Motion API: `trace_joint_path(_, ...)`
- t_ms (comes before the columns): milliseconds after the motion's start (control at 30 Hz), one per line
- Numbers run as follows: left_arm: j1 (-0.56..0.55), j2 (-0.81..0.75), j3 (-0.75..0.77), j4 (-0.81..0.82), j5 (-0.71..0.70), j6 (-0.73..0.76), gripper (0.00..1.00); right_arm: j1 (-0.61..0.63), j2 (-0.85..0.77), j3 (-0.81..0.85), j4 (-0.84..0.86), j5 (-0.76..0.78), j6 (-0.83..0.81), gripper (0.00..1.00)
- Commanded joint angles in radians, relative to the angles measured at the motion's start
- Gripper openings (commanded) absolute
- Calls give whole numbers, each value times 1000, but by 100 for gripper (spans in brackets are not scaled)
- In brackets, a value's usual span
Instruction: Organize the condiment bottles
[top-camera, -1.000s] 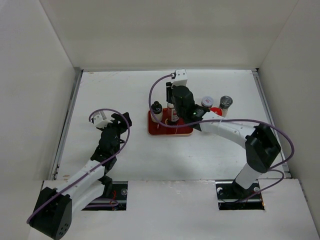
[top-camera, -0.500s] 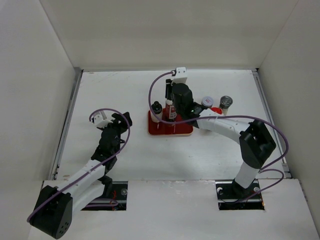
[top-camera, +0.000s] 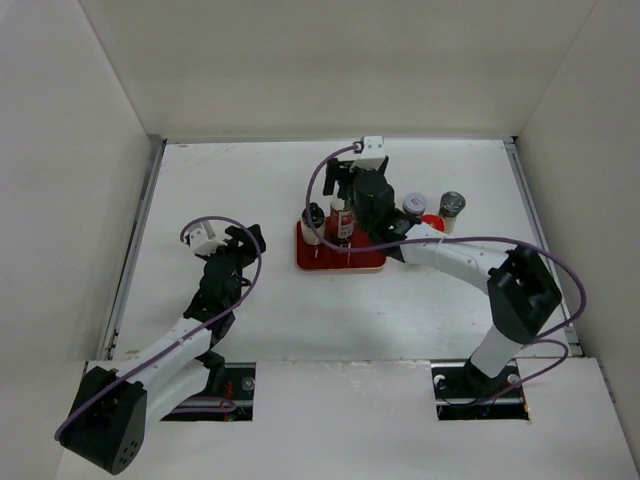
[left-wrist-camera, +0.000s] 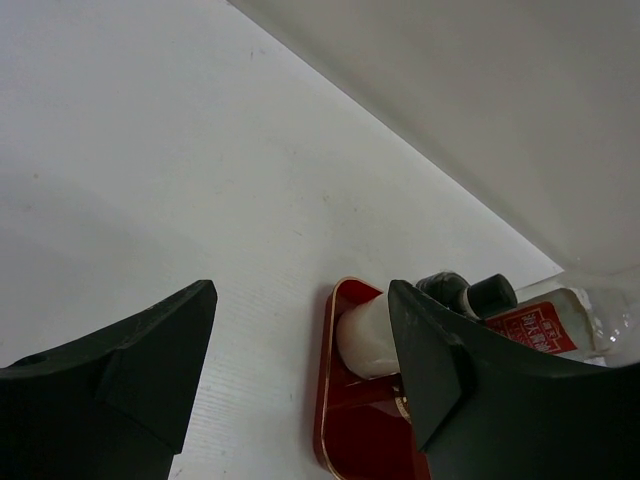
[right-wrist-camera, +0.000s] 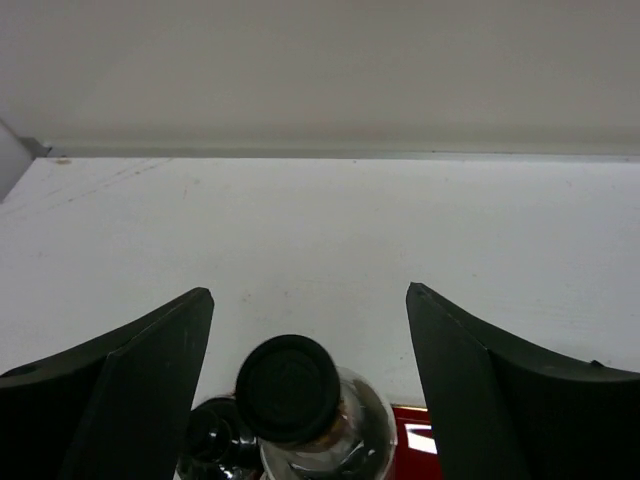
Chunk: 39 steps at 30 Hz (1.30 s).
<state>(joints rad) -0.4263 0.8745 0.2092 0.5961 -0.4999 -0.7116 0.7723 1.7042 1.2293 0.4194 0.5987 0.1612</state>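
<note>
Now right jaws are standing released around tall dark black-capped bottle (right-wrist-camera: 292, 388) on red rectangular tray (top-camera: 335, 263); left jaws released, empty. Risk: finger clipping cap, toppling it.

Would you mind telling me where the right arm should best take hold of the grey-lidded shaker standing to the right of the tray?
Probably around its body just below the lid, coming from its right: the grey-lidded shaker stands upright, and the white-lidded jar and red-lidded jar crowd its left side.
</note>
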Motion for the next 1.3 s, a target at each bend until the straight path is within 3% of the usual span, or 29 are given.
trace_joint_path(0,-5,11,-1,48,9,-8,68,3,-150,-36,70,18,15,87)
trace_joint_path(167,2,-9,-4,41,9,-8,68,3,-380,-206,58,73,35,89)
trace_joint_path(233,-5,-25,-4,36,9,-8,68,3,-478,-299,24,114,55,56)
trace_joint_path(267,-5,-34,-4,36,9,-8,68,3,-545,-360,-16,157,81,22)
trace_joint_path(333,-7,-38,-7,36,6,-8,68,-6,-635,-425,-115,232,138,6)
trace_joint_path(367,-4,-34,-7,36,9,-8,68,-15,-673,-445,-193,262,168,6)
trace_joint_path(433,-7,-26,-2,36,14,-8,68,-34,-721,-470,-351,300,228,15)
trace_joint_path(600,-4,4,2,42,17,-9,69,-100,-753,-522,-574,291,343,84)
trace_joint_path(700,-12,3,7,36,21,-11,69,-129,-720,-507,-629,245,348,99)
trace_joint_path(967,-10,1,6,39,21,-12,69,-227,-615,-502,-530,64,339,100)
trace_joint_path(1167,-9,-3,6,34,27,-14,69,-268,-525,-521,-456,15,345,100)
trace_joint_path(1267,2,0,2,34,27,-14,69,-281,-485,-516,-427,6,342,95)
